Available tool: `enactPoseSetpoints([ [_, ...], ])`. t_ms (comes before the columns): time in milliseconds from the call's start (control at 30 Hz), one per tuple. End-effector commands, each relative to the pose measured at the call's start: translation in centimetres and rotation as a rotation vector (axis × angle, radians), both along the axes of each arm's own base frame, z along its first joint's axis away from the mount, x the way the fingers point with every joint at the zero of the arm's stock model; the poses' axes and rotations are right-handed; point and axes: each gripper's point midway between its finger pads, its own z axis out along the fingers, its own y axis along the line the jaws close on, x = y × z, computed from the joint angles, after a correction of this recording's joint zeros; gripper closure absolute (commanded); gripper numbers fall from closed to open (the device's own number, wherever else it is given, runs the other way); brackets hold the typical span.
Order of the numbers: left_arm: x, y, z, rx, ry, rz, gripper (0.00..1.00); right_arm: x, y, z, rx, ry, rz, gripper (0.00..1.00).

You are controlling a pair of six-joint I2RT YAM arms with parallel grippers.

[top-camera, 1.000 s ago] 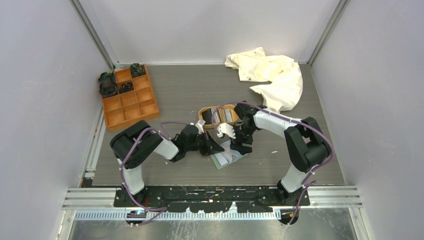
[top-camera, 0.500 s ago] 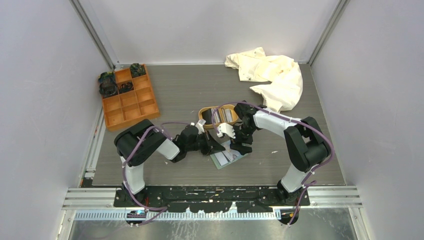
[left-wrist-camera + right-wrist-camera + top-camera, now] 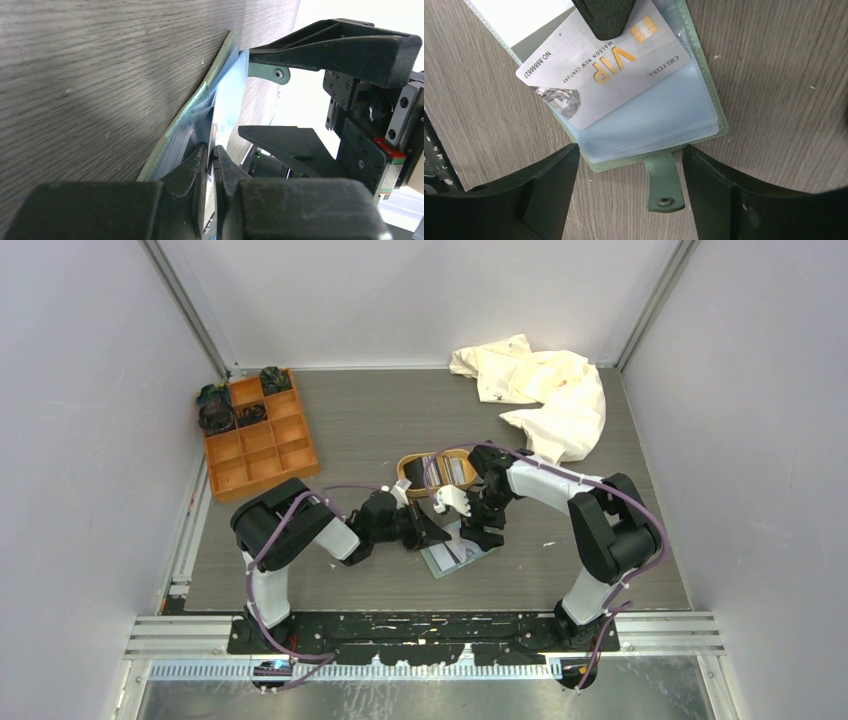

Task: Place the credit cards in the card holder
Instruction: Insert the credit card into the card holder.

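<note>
- card holder (image 3: 455,556) lies open and flat on the table (image 3: 380,420), a bit toward 6 o'clock of table centre, between the two grippers. sage-green cover, clear sleeves facing up.
- in the rt wrist view its tab (image 3: 665,187) sticks out at 6 o'clock, with a round snap (image 3: 666,201) near the tip. a white insert (image 3: 524,15) sits in a sleeve at 11 o'clock.
- grey-white vip card (image 3: 594,75) lies askew on the sleeves, gold chip toward 1 o'clock, one corner past the holder's edge at 9 o'clock. can't tell if its far end is in a slot.
- left gripper (image 3: 212,155) comes in low from 9 o'clock of the holder. jaws narrow, pinching the vip card's edge btwn the fingertips. from the rt wrist cam its black finger covers the card's top edge at 12 o'clock.
- right gripper (image 3: 630,155) hangs over the holder, arm reaching in from approx 1 o'clock. jaws wide w/ nothing in them, one finger each side of the tab.
- tan oval tray (image 3: 405,468) sits just at 12 o'clock of the holder, more cards (image 3: 452,470) standing in it.
- orange compartment box (image 3: 258,435) at 10 o'clock, well apart, dark items in its back cells.
- cream cloth (image 3: 545,390) crumpled at 1 o'clock, near the back wall.
</note>
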Motion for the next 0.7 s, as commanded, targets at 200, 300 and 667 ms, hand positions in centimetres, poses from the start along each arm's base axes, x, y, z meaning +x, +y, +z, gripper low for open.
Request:
enactPoseSetpoints([
  [200, -1.0, 2.5, -4.1, 0.160, 0.072, 0.025, 0.84, -0.5, 1.8, 3.7, 0.123, 0.000, -0.007, 0.18],
  [300, -0.9, 2.5, -4.0, 0.162, 0.070, 0.022, 0.83, -0.6, 2.2, 4.8, 0.157, -0.011, -0.008, 0.18],
  [667, -1.1, 2.4, -4.4, 0.165, 0.076, 0.012, 0.84, -1.3, 5.3, 7.2, 0.261, -0.040, -0.012, 0.32],
])
